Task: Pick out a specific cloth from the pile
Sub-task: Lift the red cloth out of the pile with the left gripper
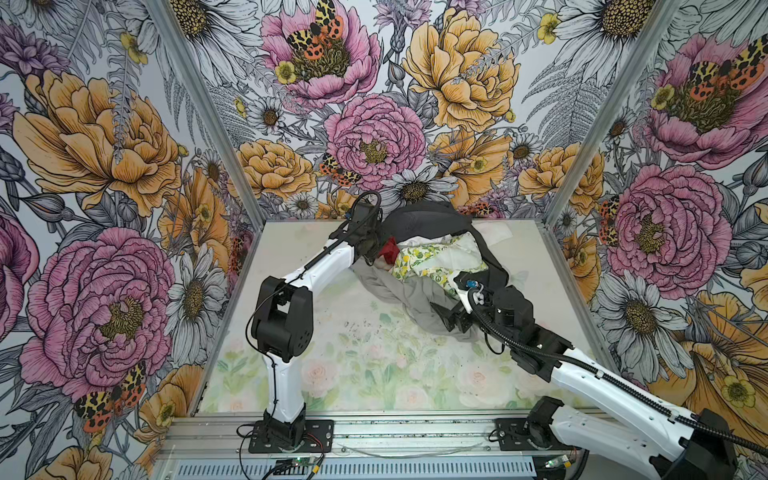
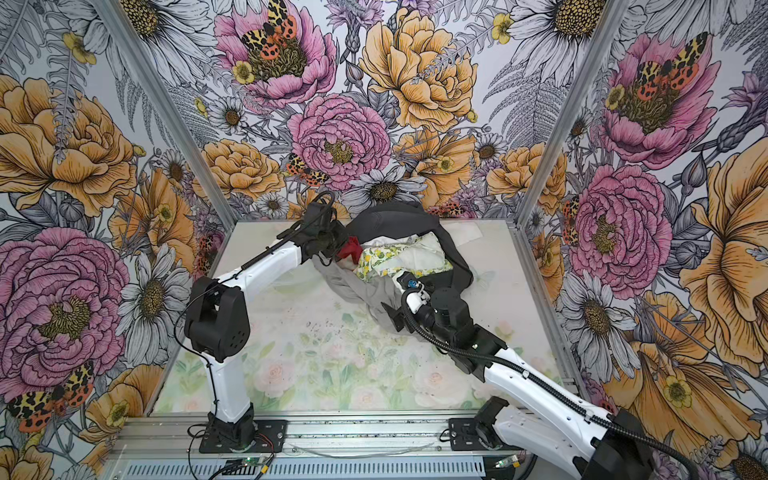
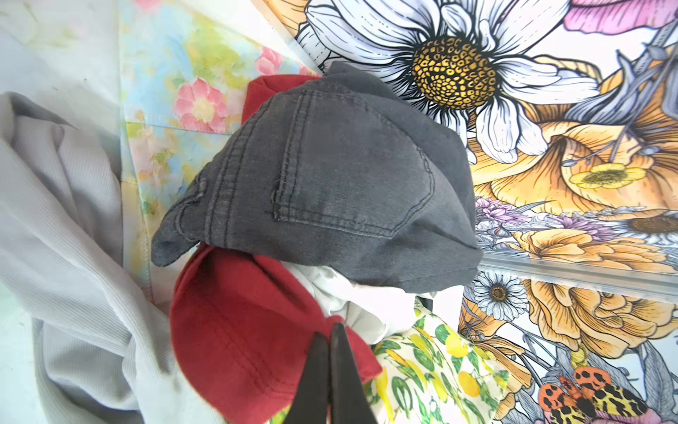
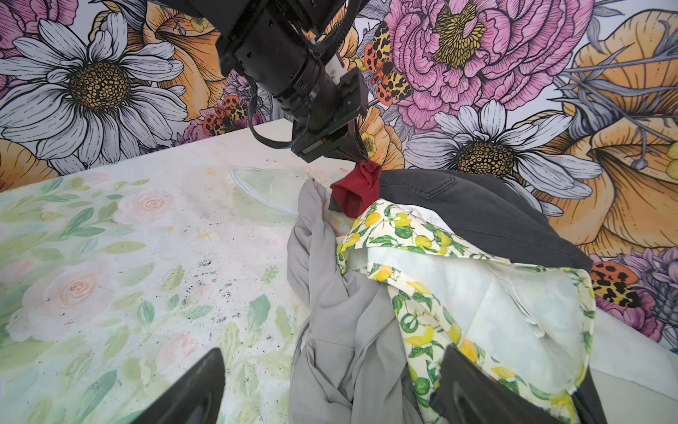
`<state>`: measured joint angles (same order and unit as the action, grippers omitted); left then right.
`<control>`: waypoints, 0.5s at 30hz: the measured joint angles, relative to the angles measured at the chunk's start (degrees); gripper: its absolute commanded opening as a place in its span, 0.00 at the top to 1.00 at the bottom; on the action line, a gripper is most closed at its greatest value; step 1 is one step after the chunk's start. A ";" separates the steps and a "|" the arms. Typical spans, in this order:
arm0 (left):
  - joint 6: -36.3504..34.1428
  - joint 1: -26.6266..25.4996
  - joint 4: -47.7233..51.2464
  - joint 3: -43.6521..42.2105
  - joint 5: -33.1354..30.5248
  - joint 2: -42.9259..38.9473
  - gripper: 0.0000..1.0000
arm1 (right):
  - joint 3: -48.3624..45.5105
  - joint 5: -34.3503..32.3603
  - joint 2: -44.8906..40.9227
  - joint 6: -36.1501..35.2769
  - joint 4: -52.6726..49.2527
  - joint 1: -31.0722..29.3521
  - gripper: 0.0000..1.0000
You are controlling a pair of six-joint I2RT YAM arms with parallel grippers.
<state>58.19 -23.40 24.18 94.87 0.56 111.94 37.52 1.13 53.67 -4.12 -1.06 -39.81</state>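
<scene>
1. Both top views: the left gripper (image 1: 379,246) pinches the deep-red cloth (image 1: 390,251) at the left edge of the pile (image 1: 419,222), probably to pull it free.
2. Left wrist view: jaws pressed together on a plain red fold under the dark denim (image 3: 330,176).
3. Right wrist view: the right gripper (image 4: 334,389) stands spread above the grey garment (image 4: 330,312), empty.

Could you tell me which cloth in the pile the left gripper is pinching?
The plain deep-red cloth: the left gripper is shut on it, not the lemon-print cloth.

A robot lab cell. Aluminium posts (image 1: 208,108) hold flower-printed backdrop walls (image 1: 83,166); a slotted metal rail (image 1: 415,432) edges the tabletop (image 1: 353,353)
</scene>
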 measured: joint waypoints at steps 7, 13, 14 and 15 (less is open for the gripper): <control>-1.68 0.00 -1.60 0.09 0.31 -0.11 1.00 | 0.00 -1.20 -0.09 0.17 0.09 -0.04 0.08; -3.87 0.00 -1.68 3.78 0.57 -0.55 1.00 | 0.00 -1.97 -0.09 0.39 1.03 -0.04 0.08; -4.26 0.00 -1.66 4.52 0.59 -0.79 1.00 | 0.00 -2.14 -0.09 0.52 1.20 -0.04 0.08; -4.70 0.00 -1.66 5.31 0.66 -1.14 1.00 | 0.00 -2.32 -0.09 0.61 1.44 -0.04 0.08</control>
<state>53.49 -23.40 22.52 100.18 1.21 110.80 37.52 -1.19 53.58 -3.51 0.38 -39.86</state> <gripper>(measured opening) 0.047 0.919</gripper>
